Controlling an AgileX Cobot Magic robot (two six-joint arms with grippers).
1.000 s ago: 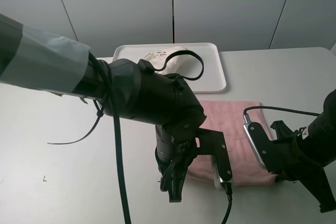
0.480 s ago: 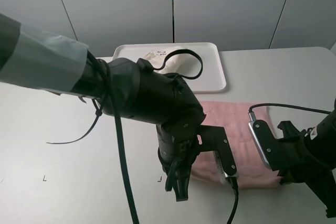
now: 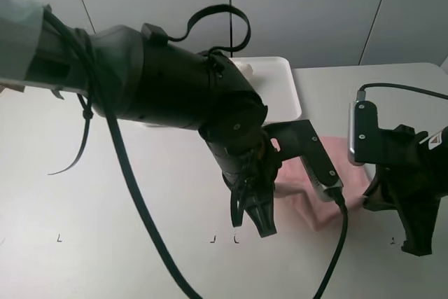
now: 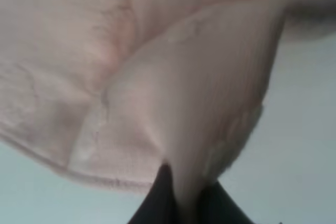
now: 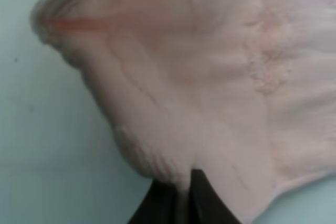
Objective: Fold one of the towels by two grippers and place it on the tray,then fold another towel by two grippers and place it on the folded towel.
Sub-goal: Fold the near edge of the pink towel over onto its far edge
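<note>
Exterior high: pale pink towel [image 3: 318, 209] partly lifted from the tabletop's [image 3: 105, 208] right half, short of the tray [image 3: 283, 96], near edge pinched in left gripper [image 4: 181, 203] and right gripper [image 5: 181, 199]. Soft, light, limp: grip at corners.

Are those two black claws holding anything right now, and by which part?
Yes, the pink towel: the left gripper and the right gripper are each pinched shut on a bit of its edge.
</note>
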